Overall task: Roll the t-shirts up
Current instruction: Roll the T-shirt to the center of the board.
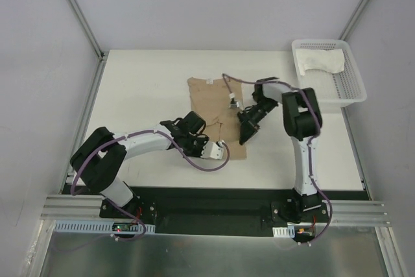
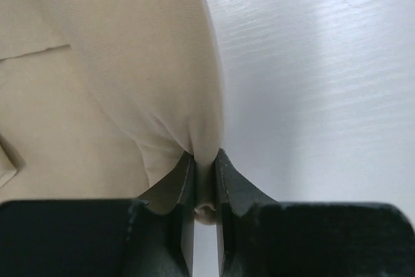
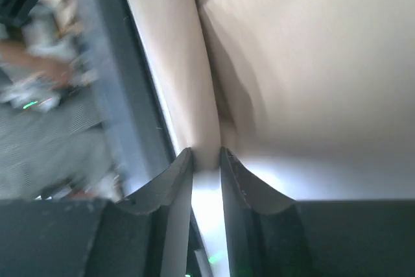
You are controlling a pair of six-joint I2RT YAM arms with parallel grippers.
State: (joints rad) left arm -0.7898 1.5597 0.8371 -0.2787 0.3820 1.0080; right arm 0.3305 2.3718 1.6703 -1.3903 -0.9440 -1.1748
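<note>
Tension matters here: with the tan t-shirt [image 1: 209,102] spread mid-desk [image 1: 142,95] and its six o'clock end pinched tight by left hand [image 2: 205,167] and between right hand's opening fingers, both should turn it over evenly toward twelve.

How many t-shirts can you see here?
2. A tan t-shirt lies spread on the table between the two arms. A white t-shirt sits in the basket at the far right corner. Others could be hidden beneath it.
</note>
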